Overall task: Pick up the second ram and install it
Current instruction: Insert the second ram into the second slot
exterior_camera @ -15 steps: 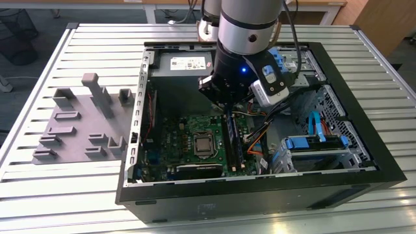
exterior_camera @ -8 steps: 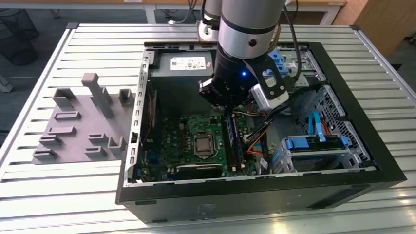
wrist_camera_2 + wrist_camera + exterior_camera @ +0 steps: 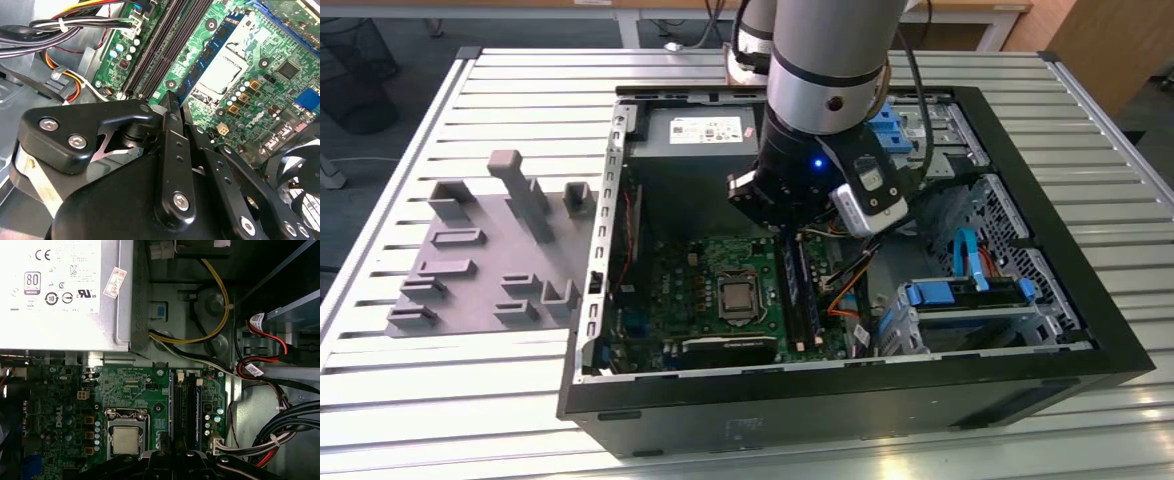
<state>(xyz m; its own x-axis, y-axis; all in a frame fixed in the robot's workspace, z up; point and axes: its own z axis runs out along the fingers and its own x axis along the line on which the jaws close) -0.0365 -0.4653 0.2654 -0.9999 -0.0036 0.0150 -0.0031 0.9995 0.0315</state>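
Exterior view first: the black two-finger gripper [image 3: 786, 232] on the silver arm is down inside the open black metal computer case [image 3: 854, 378], right over the large square green motherboard [image 3: 700, 290]. Just under it runs the second ram [image 3: 798, 300], a long, narrow dark memory stick. It stands on edge in the bank of slots, just beside the square silver processor socket [image 3: 738, 297]. The gripper sits over the end of the stick nearest the power supply. Out on the slatted table, on the exterior view's left, the grey plastic fixture with upright blocks [image 3: 487, 250] carries no stick that I can make out, so the pick-up looks done.

Second wrist view now: the black fingers [image 3: 171, 107] are drawn together into one narrow tip, closed, and pointing down at the long dark memory slots [image 3: 160, 45]. Whether that tip pinches the stick's edge or just presses on it, I cannot tell. A bundle of black and orange cables [image 3: 60, 30] lies off to the side, apart from the slots.

First wrist view: the slots sit between the processor socket and the case wall, with the silver box of the power supply [image 3: 60, 290] beyond. My read is that the ram is in its slot and the job is at the seating stage. Whether the latches have closed is not visible.
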